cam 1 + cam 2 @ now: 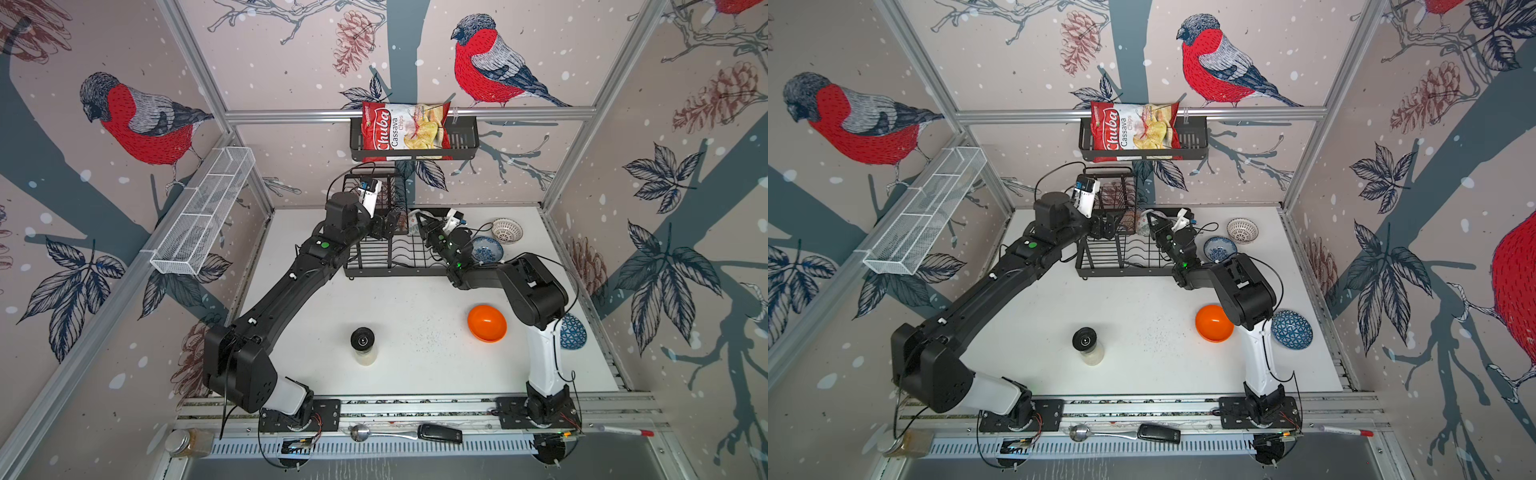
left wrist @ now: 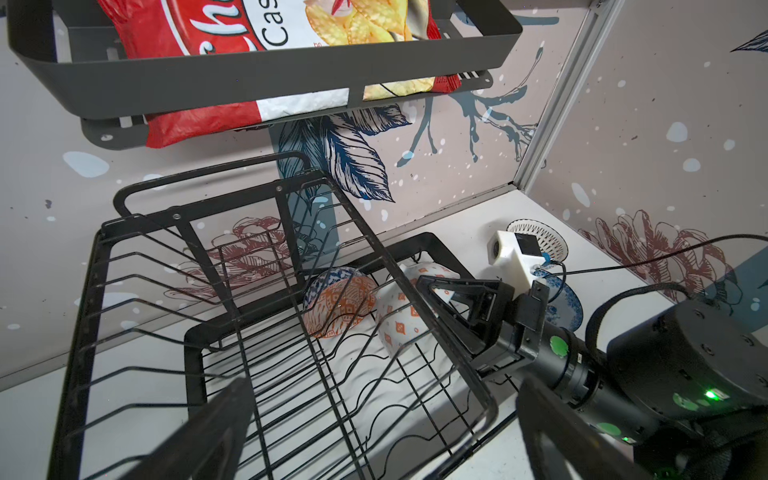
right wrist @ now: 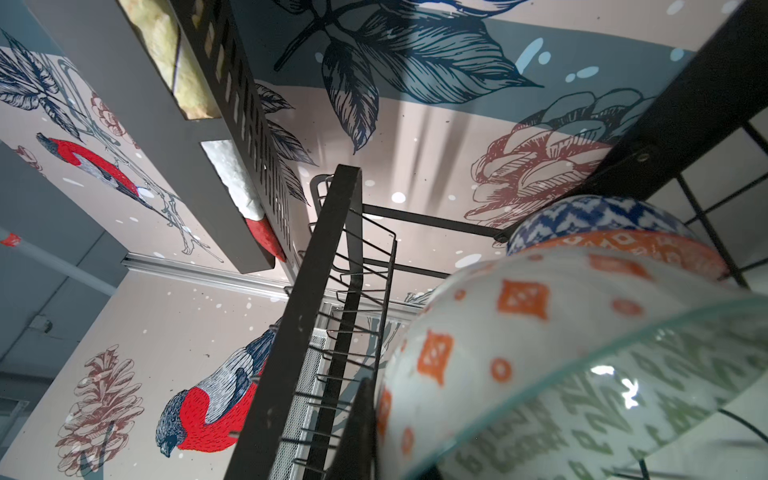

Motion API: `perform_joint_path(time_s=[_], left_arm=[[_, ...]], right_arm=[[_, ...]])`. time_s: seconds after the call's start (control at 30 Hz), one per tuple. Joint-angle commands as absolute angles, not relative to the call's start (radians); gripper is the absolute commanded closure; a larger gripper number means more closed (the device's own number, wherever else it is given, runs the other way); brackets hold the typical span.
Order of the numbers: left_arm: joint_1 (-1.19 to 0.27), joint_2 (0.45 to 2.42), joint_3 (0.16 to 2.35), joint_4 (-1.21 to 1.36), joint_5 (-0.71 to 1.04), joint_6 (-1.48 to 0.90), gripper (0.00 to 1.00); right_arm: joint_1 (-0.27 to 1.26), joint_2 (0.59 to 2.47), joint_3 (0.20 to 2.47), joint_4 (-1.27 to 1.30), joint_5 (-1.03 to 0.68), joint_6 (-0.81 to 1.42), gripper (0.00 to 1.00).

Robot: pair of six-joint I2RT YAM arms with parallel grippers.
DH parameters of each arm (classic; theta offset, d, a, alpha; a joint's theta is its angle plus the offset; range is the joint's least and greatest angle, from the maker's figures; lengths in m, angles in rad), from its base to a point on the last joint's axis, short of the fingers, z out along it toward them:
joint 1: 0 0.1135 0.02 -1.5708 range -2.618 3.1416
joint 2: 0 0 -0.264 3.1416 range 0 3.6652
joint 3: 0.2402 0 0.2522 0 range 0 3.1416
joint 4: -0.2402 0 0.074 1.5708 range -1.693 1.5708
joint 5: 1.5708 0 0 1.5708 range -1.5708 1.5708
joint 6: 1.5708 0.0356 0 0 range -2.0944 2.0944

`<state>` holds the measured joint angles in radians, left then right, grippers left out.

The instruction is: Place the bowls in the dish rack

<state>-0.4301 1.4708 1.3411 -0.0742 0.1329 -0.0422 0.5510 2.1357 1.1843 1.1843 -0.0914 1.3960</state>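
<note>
Bowl (image 3: 478, 332), white outside, orange diamond motifs, grey-green zigzags inside

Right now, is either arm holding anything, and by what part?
The right tool grips the white bowl with orange diamonds by its rim, inside the dish rack. The left tool is open and empty.

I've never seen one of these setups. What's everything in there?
dish rack: one, black wire, table back.
orange-blue bowl: one, on edge in rack's lower tray.
white-orange bowl: one, beside it.
lattice bowl, blue-white bowl, orange bowl, blue geometric bowl: four, loose on table, right side.
jar: one, black lid, table front.
chips bag: one, red, in black wall basket.
mesh shelf: one, white, left wall.
spoon, marker: one each, front rail.
left claw: one, black, open above rack.
right claw: one, black, shut on white-orange bowl.
</note>
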Motion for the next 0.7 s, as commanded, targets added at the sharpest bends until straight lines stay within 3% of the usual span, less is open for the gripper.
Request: perform_joint_path(time_s=[0.0,0.67], left_arm=[[-0.416,1.477,1.353,-0.058,0.162,-0.072,0.02],[-0.393,1.519,1.359,-0.06,0.199,-0.109,0.02]], right_arm=[[0.561,2.158,1.23,1.198,-0.081,1.414,1.0],[0.599,2.39,1.491,1.142,-0.061,1.497,1.0]])
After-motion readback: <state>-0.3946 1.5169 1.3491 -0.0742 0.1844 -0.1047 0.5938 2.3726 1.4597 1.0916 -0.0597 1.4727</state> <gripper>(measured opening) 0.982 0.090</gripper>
